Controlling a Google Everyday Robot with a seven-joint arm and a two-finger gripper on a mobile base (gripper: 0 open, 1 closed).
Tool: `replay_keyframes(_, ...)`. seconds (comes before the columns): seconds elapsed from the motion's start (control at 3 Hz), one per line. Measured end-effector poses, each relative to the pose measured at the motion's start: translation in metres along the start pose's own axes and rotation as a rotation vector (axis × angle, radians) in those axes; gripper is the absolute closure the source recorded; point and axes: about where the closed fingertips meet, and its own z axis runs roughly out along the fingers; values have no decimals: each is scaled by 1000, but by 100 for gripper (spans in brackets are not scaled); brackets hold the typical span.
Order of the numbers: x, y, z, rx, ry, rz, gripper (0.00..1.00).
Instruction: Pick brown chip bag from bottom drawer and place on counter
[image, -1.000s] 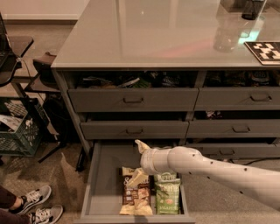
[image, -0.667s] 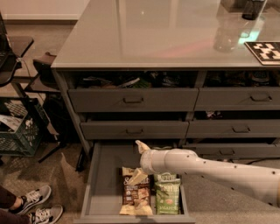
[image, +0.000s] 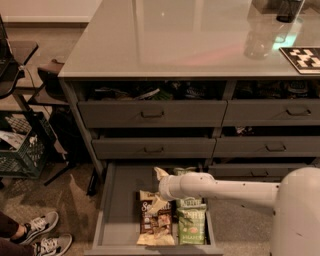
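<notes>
Glossy light-grey counter (image: 165, 45) across top of grey drawer cabinet, brownish carpet below. On counter at far right: black-and-white checker tag (image: 302, 59), clear cup (image: 260, 42), dark container (image: 290, 9) at back edge. Upper drawers (image: 152, 114) with metal pulls, cracked open, dark clutter inside, nothing readable. Bottom drawer (image: 117, 210) pulled well out, flat grey floor showing on left half. Brown chip bag (image: 156, 222) lying flat on drawer floor, right of middle, cream edges top and bottom, pictured chips low on front. White lettering near its top, starting with what looks like an "S", rest too blurred to read. Green chip bags (image: 191, 225) just right of it, one behind the other, pale lettering not legible. White arm (image: 225, 189) in from right edge, crossing over rear green bag. Claw (image: 160, 175) over back part of bottom drawer, just behind top edge of brown chip bag. Fingers apart. Touching bag or not: cannot tell. Left of cabinet: green plastic crate (image: 22, 150) and dark chair parts. Bottom left corner: pair of grey-and-white sneakers (image: 42, 237) on carpet.
</notes>
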Motion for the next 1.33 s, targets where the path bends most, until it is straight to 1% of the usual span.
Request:
replay_keyframes(0.33, 41, 3, 23, -33, 52, 26, 0)
replay_keyframes(0.67, 89, 10, 40, -90, 102, 66, 0)
replay_keyframes(1.0, 132, 22, 53, -135, 120, 129, 0)
replay_keyframes(1.33, 161, 35, 64, -180, 126, 178, 0)
